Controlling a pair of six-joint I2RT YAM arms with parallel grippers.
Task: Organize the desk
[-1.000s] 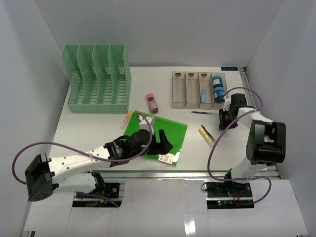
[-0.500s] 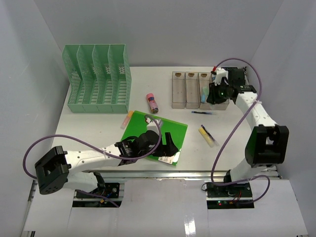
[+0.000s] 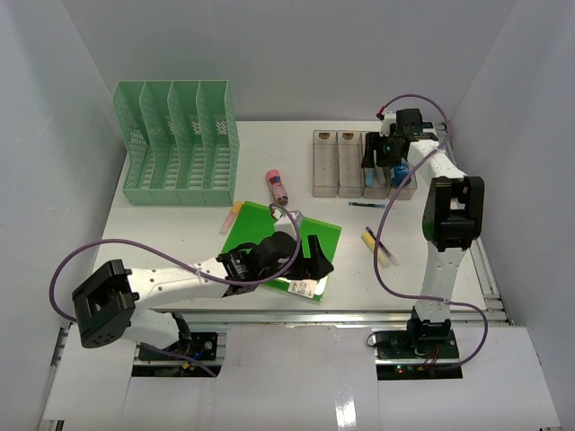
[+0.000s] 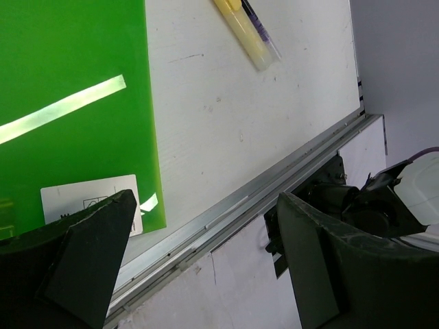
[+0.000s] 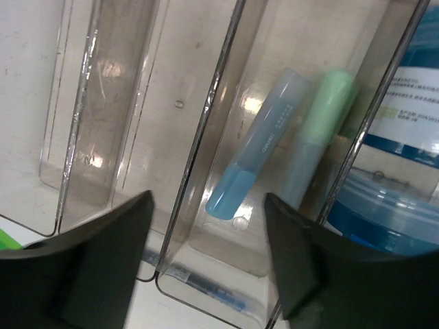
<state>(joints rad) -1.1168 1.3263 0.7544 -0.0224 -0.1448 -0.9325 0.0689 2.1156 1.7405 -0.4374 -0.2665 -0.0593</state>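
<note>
**Both claws parted above a cluttered white surface**

The white surface (image 3: 180,235) spread between pale grey walls (image 3: 54,135). Its metal rail (image 3: 269,314) ran along the front, just nearer than the green board (image 3: 269,235), which lay flat near the front middle. The left claw (image 3: 310,265) hung over the board's near right corner, beside a white label (image 3: 305,287). Its fingers were spread wide with nothing between them.

Just right of the board, a yellow highlighter (image 3: 386,256) lay against a dark pen (image 4: 260,31). At the board's far left corner, a small pink and yellow stick (image 3: 232,217) poked out. Beyond the board lay a pink tube (image 3: 277,187), with a thin blue pen (image 3: 367,206) off to the far right of the board.

Farther still from the board, past that pen, stood a clear tray (image 3: 325,166) of four compartments. The right claw (image 3: 384,162) hovered over the third compartment from the left, fingers apart and gripping nothing. Below them a blue marker (image 5: 257,144) and a pale green marker (image 5: 319,123) lay side by side, with blue-lidded tubs in the next compartment. Far left of the board stood a green file rack (image 3: 175,144).
</note>
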